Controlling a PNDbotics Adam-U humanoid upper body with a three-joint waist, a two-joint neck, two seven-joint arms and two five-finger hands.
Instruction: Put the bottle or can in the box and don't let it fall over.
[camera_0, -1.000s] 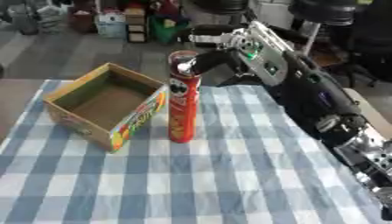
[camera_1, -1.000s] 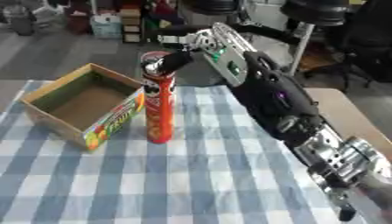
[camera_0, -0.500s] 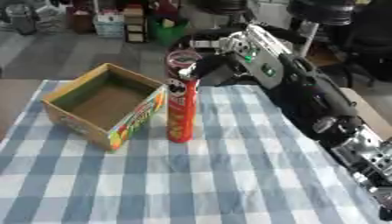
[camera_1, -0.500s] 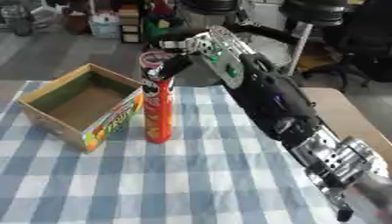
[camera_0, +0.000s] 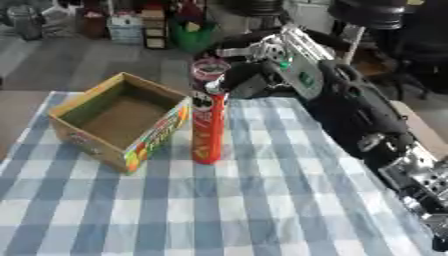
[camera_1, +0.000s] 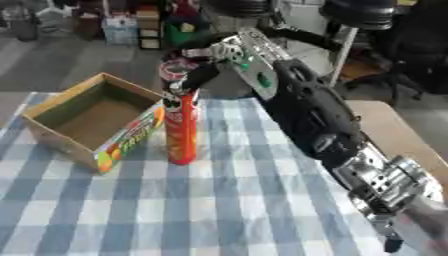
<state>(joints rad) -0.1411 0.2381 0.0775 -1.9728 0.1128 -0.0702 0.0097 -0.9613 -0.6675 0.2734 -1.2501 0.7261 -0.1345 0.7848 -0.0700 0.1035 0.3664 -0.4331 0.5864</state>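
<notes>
Left eye view shows a table covered with a blue-and-white checked cloth (camera_0: 262, 210). On the left part of it sits an open cardboard box (camera_0: 118, 120), its top flaps gone or folded away so the brown inside is bare; the near right wall carries a colourful printed panel. The box is turned at an angle to the table edge.

Just right of the box, close to that printed wall but not touching it as far as can be seen, stands a tall red can (camera_0: 208, 127), a tube with a paler lid on top. It is upright on the cloth, outside the box.

Right of the can, the robot's right hand (camera_0: 229, 82) reaches in from the far right. Its dark fingers are curled at the can's upper end, just below the lid, and appear to pinch it there; the exact contact is hard to make out. The right arm (camera_0: 350, 107), black with a green mark on its silver casing, runs from the hand down toward the near right corner, where silver joints show.

No left hand appears in either view.

Beyond the table's far edge lies a grey floor with boxes and a green container (camera_0: 194, 35) standing on it.
</notes>
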